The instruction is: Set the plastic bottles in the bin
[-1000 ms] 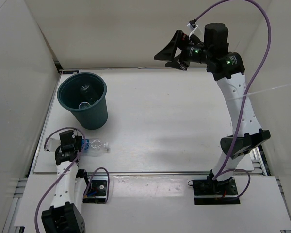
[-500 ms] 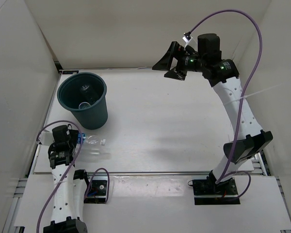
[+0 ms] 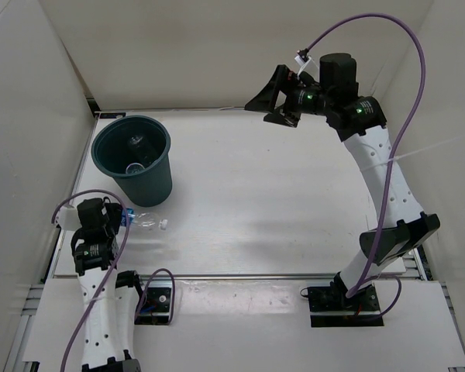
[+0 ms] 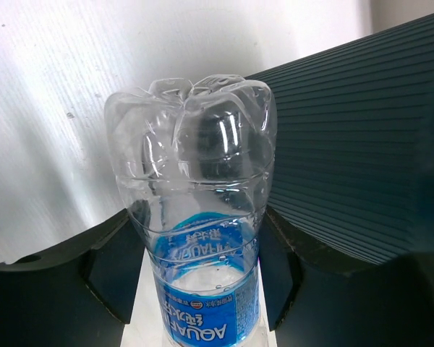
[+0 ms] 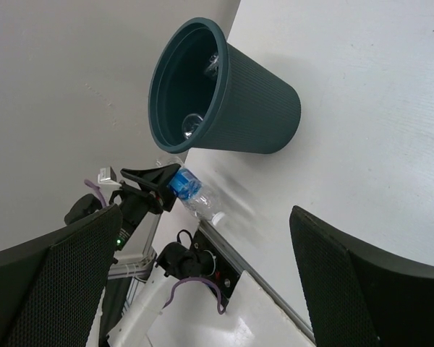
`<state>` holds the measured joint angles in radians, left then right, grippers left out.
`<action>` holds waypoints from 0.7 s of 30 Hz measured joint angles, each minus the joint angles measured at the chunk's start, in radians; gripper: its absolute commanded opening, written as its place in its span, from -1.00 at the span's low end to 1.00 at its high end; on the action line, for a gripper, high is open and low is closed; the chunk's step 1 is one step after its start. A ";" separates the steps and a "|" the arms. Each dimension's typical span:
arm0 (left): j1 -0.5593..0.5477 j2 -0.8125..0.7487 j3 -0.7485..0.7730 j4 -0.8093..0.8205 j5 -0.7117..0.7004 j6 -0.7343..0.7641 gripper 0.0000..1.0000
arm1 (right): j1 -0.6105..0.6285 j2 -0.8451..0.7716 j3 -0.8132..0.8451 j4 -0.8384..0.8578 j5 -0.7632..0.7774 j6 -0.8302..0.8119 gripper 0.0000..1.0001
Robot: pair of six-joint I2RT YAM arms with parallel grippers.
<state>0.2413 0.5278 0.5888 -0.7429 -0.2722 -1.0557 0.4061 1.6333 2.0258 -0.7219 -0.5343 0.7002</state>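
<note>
My left gripper (image 3: 121, 220) is shut on a clear plastic bottle (image 3: 145, 223) with a blue label and a white cap, just in front of the bin (image 3: 156, 184). In the left wrist view the bottle (image 4: 202, 166) sits between both fingers (image 4: 105, 264), base pointing towards the camera, with the ribbed bin wall (image 4: 362, 137) close on the right. The dark teal bin (image 5: 260, 101) holds at least two clear bottles (image 3: 133, 167). My right gripper (image 3: 273, 98) is open and empty, raised high at the back. The right wrist view also shows the held bottle (image 5: 195, 194).
White walls close in the table on the left, back and right. The bin stands in the far left corner near the left wall (image 3: 31, 155). The table's front edge (image 3: 240, 275) runs just before the arm bases.
My left gripper has lifted the bottle straight up, off its earlier spot on the table. My right arm has shifted slightly, still open.
</note>
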 measured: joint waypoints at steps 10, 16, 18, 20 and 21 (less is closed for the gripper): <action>0.000 -0.043 0.061 -0.045 -0.001 0.002 0.00 | 0.000 0.000 0.000 0.013 -0.004 0.000 1.00; 0.000 -0.053 0.118 -0.112 -0.009 0.003 0.00 | -0.003 0.000 0.000 0.015 -0.009 0.000 1.00; 0.000 -0.053 0.172 -0.121 -0.012 0.022 0.00 | -0.005 0.000 0.000 0.015 -0.011 0.000 1.00; 0.000 -0.051 0.244 -0.119 -0.013 0.051 0.00 | -0.005 0.000 0.000 0.015 -0.013 0.000 1.00; 0.000 -0.047 0.281 -0.116 -0.013 0.067 0.00 | -0.005 0.000 0.000 0.015 -0.014 0.000 1.00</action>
<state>0.2413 0.4812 0.8696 -0.8589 -0.2855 -0.9890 0.4011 1.6333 2.0262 -0.7067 -0.5484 0.7006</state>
